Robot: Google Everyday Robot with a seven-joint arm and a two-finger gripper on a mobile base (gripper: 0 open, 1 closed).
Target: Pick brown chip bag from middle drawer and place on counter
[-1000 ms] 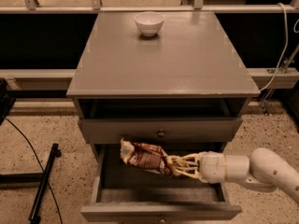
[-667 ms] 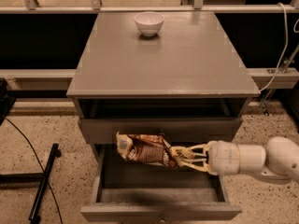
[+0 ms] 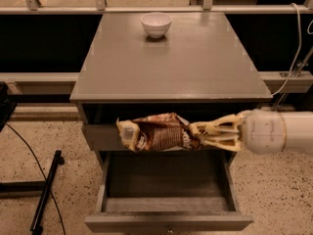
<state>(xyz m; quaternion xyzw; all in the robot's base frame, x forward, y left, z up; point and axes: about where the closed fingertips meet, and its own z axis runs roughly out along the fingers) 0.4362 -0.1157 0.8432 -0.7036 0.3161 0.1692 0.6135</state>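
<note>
The brown chip bag hangs in the air in front of the upper drawer's face, held sideways with its cream end to the left. My gripper reaches in from the right and is shut on the bag's right end. The middle drawer stands pulled open below the bag, and its inside shows nothing in it. The counter is the grey cabinet top just above and behind the bag.
A small white bowl sits at the far middle of the counter. A black stand leg and cable lie on the speckled floor at the left. A white cable hangs at the right. A rail runs behind the cabinet.
The gripper has lifted the bag up out of the middle drawer, from drawer level to in front of the upper drawer's face, just below the counter's edge.
</note>
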